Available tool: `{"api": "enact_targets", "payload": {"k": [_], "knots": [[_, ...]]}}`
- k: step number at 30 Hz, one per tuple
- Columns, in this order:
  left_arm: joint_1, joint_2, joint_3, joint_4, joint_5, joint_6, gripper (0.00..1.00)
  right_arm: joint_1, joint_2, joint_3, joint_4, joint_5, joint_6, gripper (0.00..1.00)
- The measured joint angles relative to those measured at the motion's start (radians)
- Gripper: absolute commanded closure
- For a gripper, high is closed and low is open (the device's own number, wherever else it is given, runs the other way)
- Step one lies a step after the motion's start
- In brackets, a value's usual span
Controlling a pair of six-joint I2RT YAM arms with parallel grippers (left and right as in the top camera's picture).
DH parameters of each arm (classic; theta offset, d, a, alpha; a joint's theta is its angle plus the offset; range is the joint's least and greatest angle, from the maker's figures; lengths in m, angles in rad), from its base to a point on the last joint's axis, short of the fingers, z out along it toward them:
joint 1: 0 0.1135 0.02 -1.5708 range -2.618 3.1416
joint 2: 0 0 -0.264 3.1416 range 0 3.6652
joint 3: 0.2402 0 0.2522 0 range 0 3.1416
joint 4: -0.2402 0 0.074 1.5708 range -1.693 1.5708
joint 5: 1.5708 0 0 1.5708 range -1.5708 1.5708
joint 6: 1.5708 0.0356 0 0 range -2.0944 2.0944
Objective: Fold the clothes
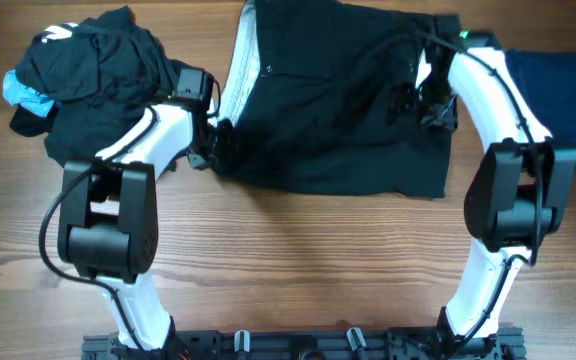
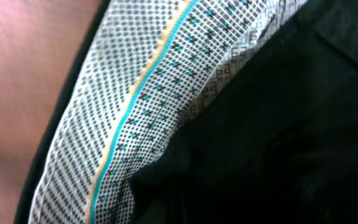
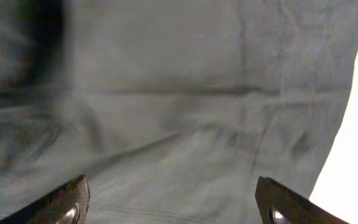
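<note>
Black shorts (image 1: 338, 110) lie spread at the back middle of the table, their whitish dotted inner waistband (image 1: 240, 70) turned up on the left. My left gripper (image 1: 216, 138) sits at the shorts' near left corner. In the left wrist view the waistband (image 2: 135, 106) and black cloth (image 2: 278, 137) fill the picture up close and hide the fingers; it reads as shut on the cloth. My right gripper (image 1: 413, 100) hovers over the right half of the shorts. Its fingers (image 3: 70, 202) stand wide apart, with only dark fabric (image 3: 179, 112) below and nothing between them.
A heap of black clothes (image 1: 98, 70) with a light-blue piece (image 1: 23, 90) lies at the back left. A dark navy garment (image 1: 563, 90) lies at the back right. Bare wooden table (image 1: 298, 260) runs along the front, up to the arm bases (image 1: 298, 345).
</note>
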Motion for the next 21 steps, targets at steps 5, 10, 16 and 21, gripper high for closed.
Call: {"api": "enact_targets", "payload": {"k": [5,10,16,21], "knots": [[-0.024,-0.077,-0.077,-0.064,-0.032,0.0,0.96,0.0,-0.076,0.045,-0.104,-0.026,0.013,0.21],[-0.024,-0.178,-0.087,-0.09,-0.113,0.0,0.96,-0.005,-0.103,0.045,-0.174,0.005,0.067,0.22],[-0.024,-0.23,-0.087,-0.04,-0.182,0.0,0.96,-0.029,-0.115,0.045,-0.172,0.009,0.076,0.26],[-0.024,-0.232,-0.087,-0.015,-0.18,0.027,0.96,-0.03,-0.189,0.043,-0.184,0.009,0.064,0.28]]}}
